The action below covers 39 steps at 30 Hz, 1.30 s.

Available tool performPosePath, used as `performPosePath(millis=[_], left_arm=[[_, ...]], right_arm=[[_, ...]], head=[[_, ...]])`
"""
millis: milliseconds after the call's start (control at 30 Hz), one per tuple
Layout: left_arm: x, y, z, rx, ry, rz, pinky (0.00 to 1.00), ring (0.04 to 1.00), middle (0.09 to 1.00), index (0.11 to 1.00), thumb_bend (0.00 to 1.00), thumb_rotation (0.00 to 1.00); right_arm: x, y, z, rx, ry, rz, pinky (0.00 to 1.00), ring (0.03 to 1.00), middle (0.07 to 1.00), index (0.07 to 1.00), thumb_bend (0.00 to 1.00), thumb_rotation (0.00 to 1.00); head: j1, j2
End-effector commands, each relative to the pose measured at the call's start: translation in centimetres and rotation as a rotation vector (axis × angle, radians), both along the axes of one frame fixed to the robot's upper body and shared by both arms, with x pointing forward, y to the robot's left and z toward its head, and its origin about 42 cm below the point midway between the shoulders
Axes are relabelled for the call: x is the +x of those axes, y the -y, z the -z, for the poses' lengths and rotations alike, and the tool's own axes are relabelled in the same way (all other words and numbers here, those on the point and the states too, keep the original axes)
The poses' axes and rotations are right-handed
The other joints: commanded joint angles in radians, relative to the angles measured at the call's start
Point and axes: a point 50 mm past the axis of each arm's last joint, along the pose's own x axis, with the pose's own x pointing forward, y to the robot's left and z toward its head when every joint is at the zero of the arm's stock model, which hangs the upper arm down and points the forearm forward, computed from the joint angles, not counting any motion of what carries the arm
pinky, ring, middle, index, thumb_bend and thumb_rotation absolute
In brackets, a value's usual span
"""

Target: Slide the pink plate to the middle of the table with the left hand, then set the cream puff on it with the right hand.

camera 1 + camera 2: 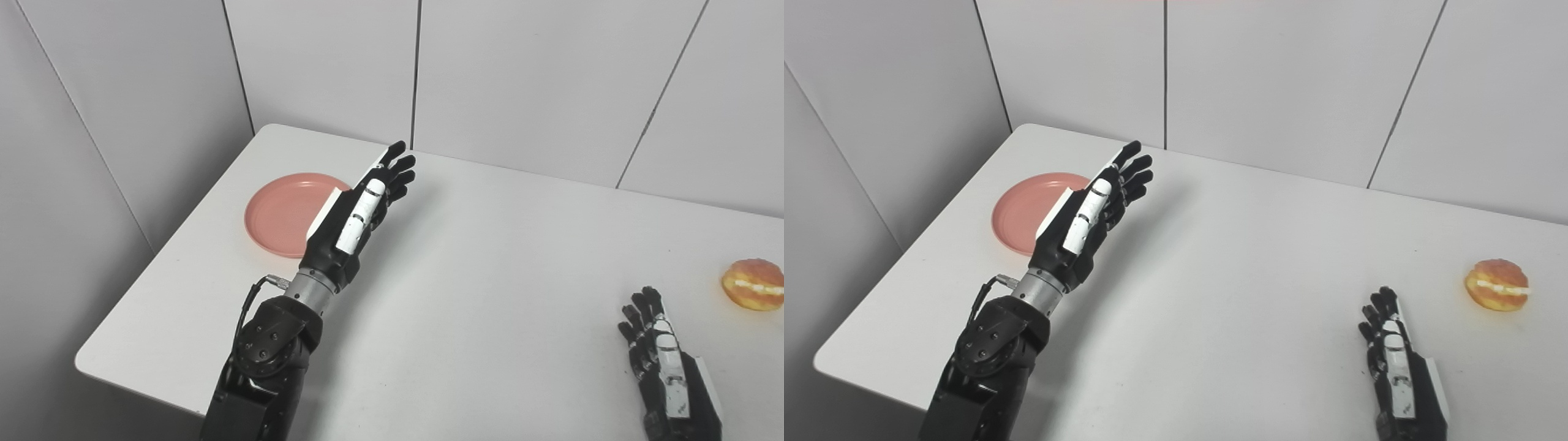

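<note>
The pink plate [278, 214] lies flat near the table's far left corner. My left hand [361, 208] is raised above the table at the plate's right edge, fingers stretched out and apart, holding nothing, and it covers part of the rim. The cream puff [753, 284], golden with a white cream line, sits at the right edge of the table. My right hand [658, 355] rests low near the front right, fingers extended and apart, empty, a short way left of and nearer than the puff.
The white table [490, 275] has its left edge and far left corner close to the plate. Grey wall panels [520, 73] stand right behind the table's far edge and along its left side.
</note>
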Motion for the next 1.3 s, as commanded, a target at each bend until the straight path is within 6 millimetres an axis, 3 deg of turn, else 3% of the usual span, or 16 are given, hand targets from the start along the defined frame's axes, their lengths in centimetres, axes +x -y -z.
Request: performPosePath(millis=[0,267,467,933,1267], left_arm=[[0.7,-0.7,-2.0,0.003,0.081,-0.009,0.93,0.931,0.946,0.936,0.47,1.00],[2.5,-3.9,-2.6,-0.027,0.144,-0.107,0.90,0.912,0.918,0.906,0.45,1.00],[3.2,-5.9,-4.0,-0.063,0.157,-0.164,0.95,0.943,0.952,0.946,0.44,1.00],[5.7,-11.4,-5.8,-0.160,0.180,-0.282,0.90,0.899,0.902,0.888,0.38,1.00],[7.1,-15.1,-5.9,-0.193,0.145,-0.364,0.90,0.896,0.900,0.888,0.41,1.00]], right_arm=[[0.0,0.1,0.1,0.008,-0.004,0.007,1.00,1.000,1.000,1.000,0.12,1.00],[0.2,0.3,0.4,-0.004,0.009,0.005,1.00,1.000,1.000,1.000,0.12,1.00],[0.2,0.2,0.4,-0.007,0.009,0.008,1.00,1.000,1.000,1.000,0.11,1.00],[-0.1,0.3,0.3,0.012,-0.004,0.005,1.00,1.000,1.000,1.000,0.11,1.00],[-0.1,0.4,0.3,0.000,0.003,0.012,1.00,1.000,1.000,1.000,0.10,1.00]], head=[[0.000,0.001],[0.002,-0.002],[0.004,-0.011],[0.012,-0.014],[0.015,-0.011]])
